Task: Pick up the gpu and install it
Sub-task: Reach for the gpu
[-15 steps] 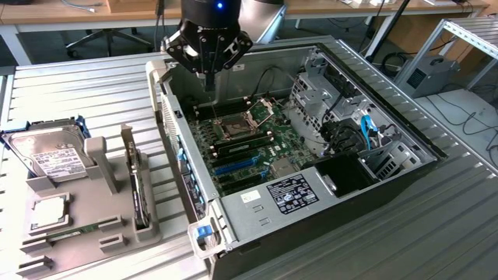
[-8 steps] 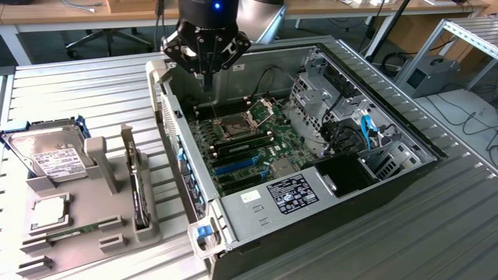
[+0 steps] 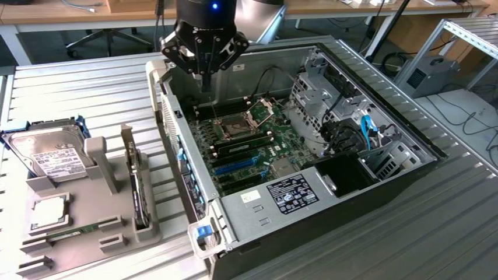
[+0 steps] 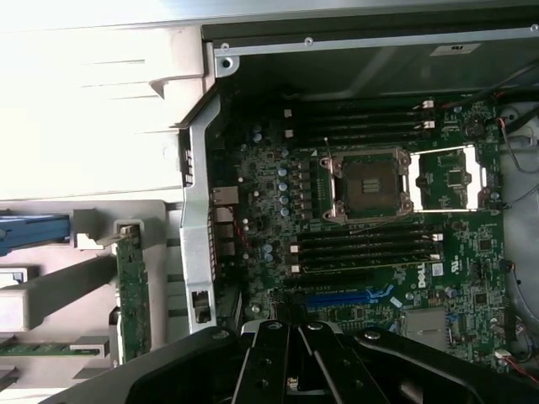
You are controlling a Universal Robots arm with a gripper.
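The gpu (image 3: 139,189) is a thin dark card standing on edge in a slot of the grey holder (image 3: 97,175), to the exterior view's left of the open computer case (image 3: 311,192). Its green board edge (image 4: 132,295) also appears in the wrist view. My gripper (image 3: 205,86) hangs above the far end of the case, over the motherboard (image 3: 257,140), apart from the gpu. Its black fingers (image 4: 271,353) are shut together with nothing between them. The blue expansion slots (image 3: 233,167) on the motherboard are bare.
A silver hard drive (image 3: 51,154) in a blue caddy, a processor chip (image 3: 48,213) and a green memory stick (image 3: 69,234) sit on the holder. The case's metal walls, drive cage (image 3: 319,93) and cables (image 3: 354,137) crowd the inside. The table is ribbed metal (image 3: 93,99).
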